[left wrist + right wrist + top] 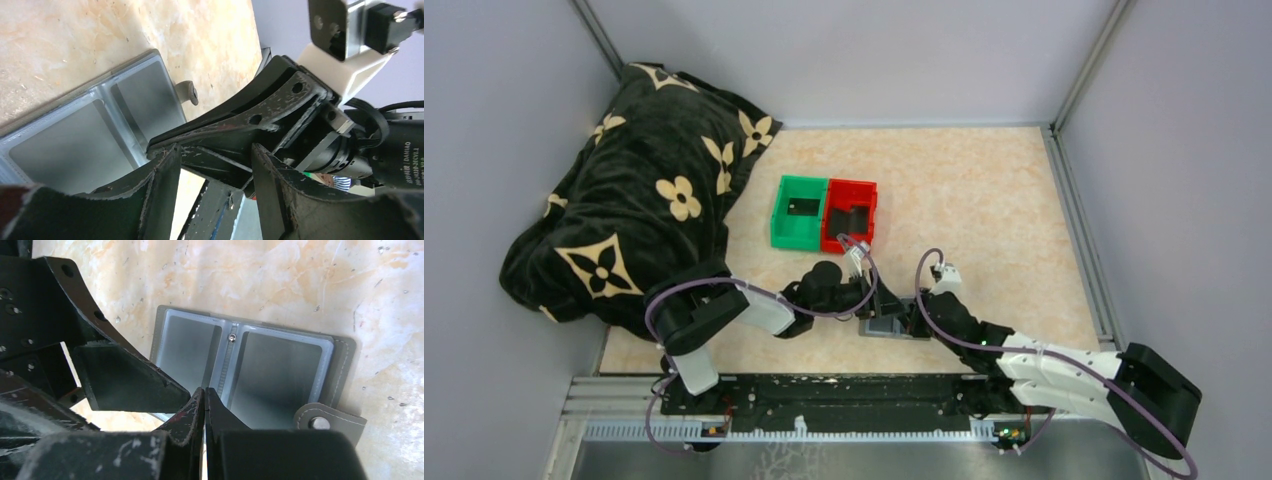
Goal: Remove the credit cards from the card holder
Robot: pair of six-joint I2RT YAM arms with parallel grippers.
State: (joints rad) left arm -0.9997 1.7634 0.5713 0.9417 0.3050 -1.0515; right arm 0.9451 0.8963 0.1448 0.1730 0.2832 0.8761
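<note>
Saw a beige marbled tabletop (984, 190) boxed by grey walls (874, 50) on three sides. Found the holder (892, 327) spread flat on it, grey panels up. Noted a green bin (789, 232) and red bin (871, 200) touching side by side beyond the holder, and a black flowered blanket (624, 200) heaped far left of it. Found the right jaws pressed shut, gripping nothing, over the holder's fold; the left jaws partly apart, empty, just left of it.
</note>
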